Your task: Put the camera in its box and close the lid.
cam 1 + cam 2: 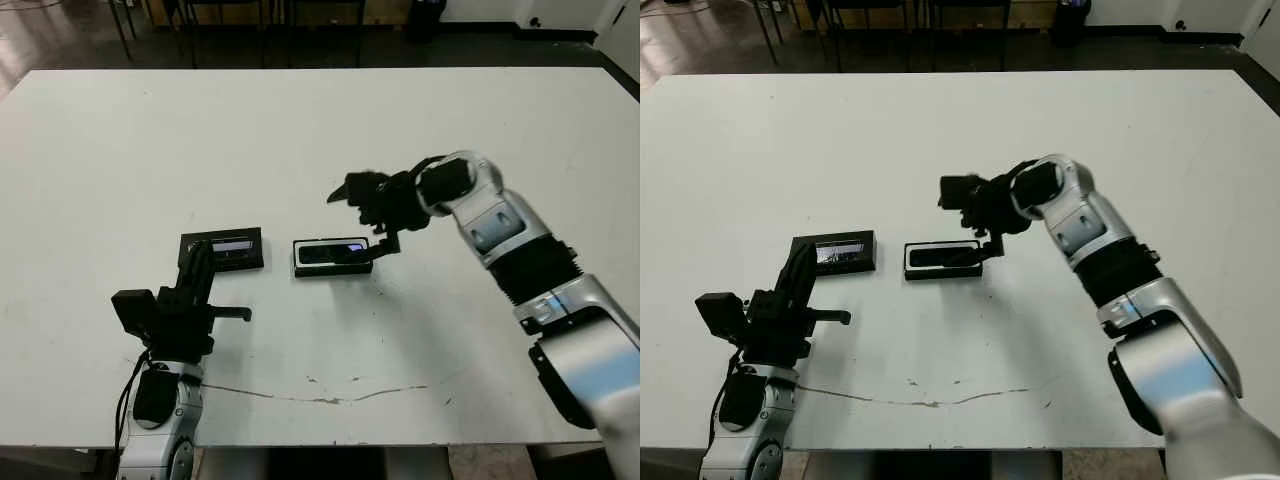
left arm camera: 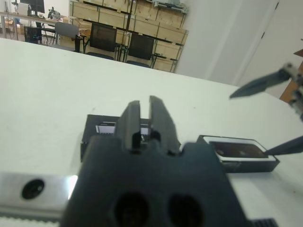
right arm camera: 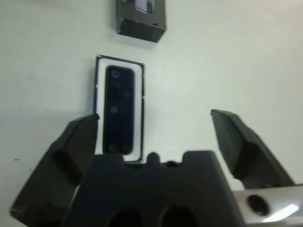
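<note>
The camera (image 1: 333,252), a slim dark device, lies inside the box (image 1: 298,260), a black tray with white lining, at mid-table. The lid (image 1: 222,249), flat and black with a pale stripe, rests on the table just left of the box, apart from it. My right gripper (image 1: 365,215) hovers at the box's right end, open wide, holding nothing; in the right wrist view its fingers (image 3: 78,142) spread on either side of the camera (image 3: 118,109). My left gripper (image 1: 200,262) is shut and empty, its tips at the lid's near edge (image 2: 102,130).
The white table (image 1: 320,140) stretches wide behind the box and lid. A thin scratch mark (image 1: 320,392) runs near the front edge. Chairs and wooden crates (image 2: 118,28) stand beyond the far edge.
</note>
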Controlling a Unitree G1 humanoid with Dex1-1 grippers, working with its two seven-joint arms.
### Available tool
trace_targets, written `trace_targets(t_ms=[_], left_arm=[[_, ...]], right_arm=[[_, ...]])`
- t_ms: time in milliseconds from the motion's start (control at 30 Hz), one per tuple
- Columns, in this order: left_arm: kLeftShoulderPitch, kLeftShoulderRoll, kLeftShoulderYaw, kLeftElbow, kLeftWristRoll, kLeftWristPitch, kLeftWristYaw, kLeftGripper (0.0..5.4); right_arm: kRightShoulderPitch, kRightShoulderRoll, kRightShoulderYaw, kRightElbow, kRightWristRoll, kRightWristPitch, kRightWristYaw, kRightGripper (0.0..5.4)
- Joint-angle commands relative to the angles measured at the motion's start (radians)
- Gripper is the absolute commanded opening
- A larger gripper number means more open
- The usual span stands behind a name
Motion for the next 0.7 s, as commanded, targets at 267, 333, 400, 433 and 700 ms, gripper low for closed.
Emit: trace_targets(t_ms=[267, 333, 400, 433, 700], left_arm=[[-0.009, 0.018, 0.005, 0.025, 0.014, 0.004, -0.001, 0.00], [-0.010, 0.018, 0.006, 0.023, 0.014, 0.006, 0.000, 0.00], [-0.008, 0.015, 0.009, 0.017, 0.004, 0.010, -0.001, 0.00], [-0.008, 0.017, 0.012, 0.018, 0.001, 0.003, -0.005, 0.00], [-0.078, 0.183, 0.117, -0.051, 0.037, 0.020, -0.053, 0.00]], right_arm=[[0.024, -0.049, -0.180, -0.055, 0.159, 0.016, -0.041, 5.38], [0.084, -0.038, -0.265, -0.134, 0.236, 0.139, -0.113, 5.38], [0.159, -0.032, -0.330, -0.231, 0.289, 0.218, -0.192, 5.38], [0.198, -0.027, -0.356, -0.273, 0.312, 0.238, -0.228, 5.38], [0.495, -0.016, -0.437, -0.518, 0.333, 0.255, -0.478, 3.92]])
